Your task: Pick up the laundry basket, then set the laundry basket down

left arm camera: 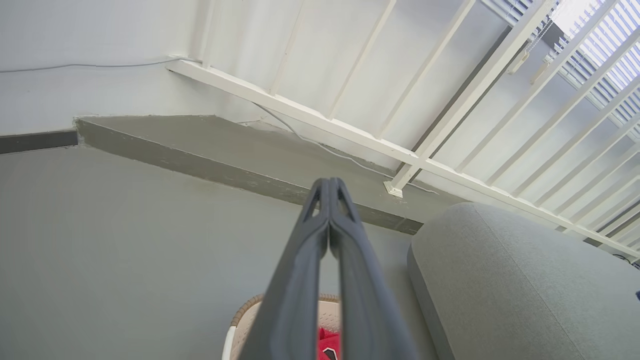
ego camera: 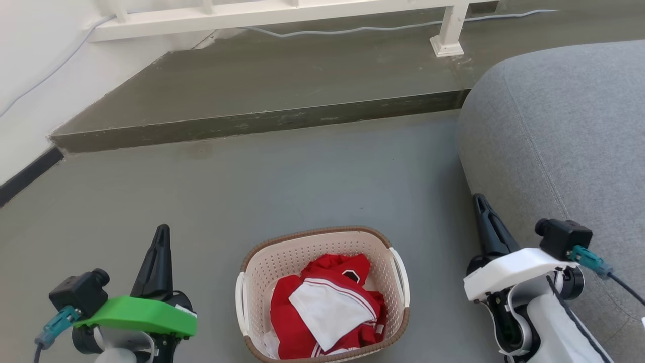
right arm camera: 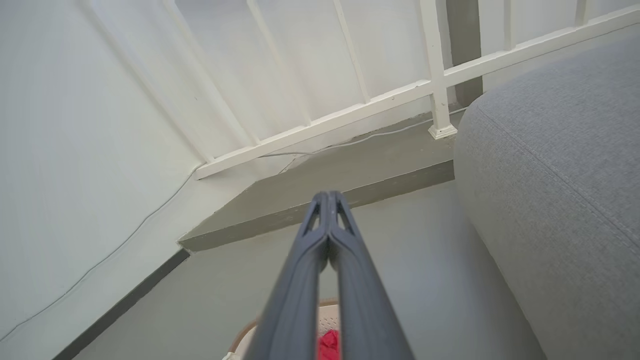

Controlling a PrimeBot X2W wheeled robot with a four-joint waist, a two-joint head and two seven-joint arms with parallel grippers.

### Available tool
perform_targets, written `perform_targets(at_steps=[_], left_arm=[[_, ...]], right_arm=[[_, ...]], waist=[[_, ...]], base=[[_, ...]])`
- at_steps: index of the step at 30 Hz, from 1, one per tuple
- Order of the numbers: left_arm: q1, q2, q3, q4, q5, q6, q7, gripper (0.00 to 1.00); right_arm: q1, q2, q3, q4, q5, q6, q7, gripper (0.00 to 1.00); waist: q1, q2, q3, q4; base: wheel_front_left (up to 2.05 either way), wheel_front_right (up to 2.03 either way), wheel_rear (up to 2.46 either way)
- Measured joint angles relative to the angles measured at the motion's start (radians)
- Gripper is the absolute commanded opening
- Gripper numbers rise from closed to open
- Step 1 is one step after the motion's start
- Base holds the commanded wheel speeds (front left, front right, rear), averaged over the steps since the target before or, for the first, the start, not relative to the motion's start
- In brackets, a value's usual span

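Nearest of all, to the left of the laundry basket [ego camera: 282, 254], the left gripper [ego camera: 162, 233] hangs over the grey floor [ego camera: 302, 171] under a green cover [ego camera: 136, 315]. It is well apart from the basket's left handle [ego camera: 240, 302]. Its two dark fingers lie pressed together with the tips meeting, and nothing is caught between them. Further left of the basket and beyond it, a white wall [ego camera: 30, 75] meets the floor along a dark skirting [ego camera: 27, 174].

The basket stands upright on the floor between the two grippers, touched by neither. It has cream perforated walls, a brown woven-look rim and a white handle on each side. Inside it lies red clothing [ego camera: 289, 312] with a white piece [ego camera: 327, 310] on top.

Beyond the basket a raised step [ego camera: 252, 85] crosses the floor. A white railing [ego camera: 277, 12] runs along the back of the step, and a pale cable [ego camera: 352, 29] trails beside it. The railing's post [ego camera: 448, 35] stands on the step, beyond and to the right of the basket.

Right of the basket, apart from its right handle [ego camera: 400, 277], the right gripper [ego camera: 478, 200] points away from the robot, with a white cover [ego camera: 509, 272] on its wrist. Its fingers are likewise closed tip to tip, gripping nothing. Further right of the basket, just past that gripper, sits a grey sofa [ego camera: 564, 141] covered in fabric.
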Motion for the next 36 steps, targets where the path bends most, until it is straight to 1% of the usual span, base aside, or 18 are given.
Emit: perform_targets(at_steps=[4, 5, 36], left_arm=[[0.000, -0.001, 0.007, 0.001, -0.040, 0.000, 0.013, 0.00], [0.000, -0.001, 0.012, 0.002, -0.065, 0.000, 0.021, 0.00], [0.000, 0.000, 0.063, 0.034, -0.415, 0.000, 0.123, 0.00]], right_arm=[[0.000, 0.002, -0.018, -0.003, 0.063, 0.006, 0.014, 0.00], [0.000, 0.003, -0.029, -0.004, 0.088, 0.010, 0.022, 0.00], [0.006, 0.007, -0.159, -0.004, 0.486, 0.063, 0.128, 0.00]], waist=[[0.0000, 0.0000, -0.003, 0.003], [0.0000, 0.0000, -0.005, 0.004], [0.0000, 0.0000, -0.031, 0.023]], base=[[0.00, 0.00, 0.00], [0.00, 0.00, 0.00], [0.00, 0.00, 0.00]])
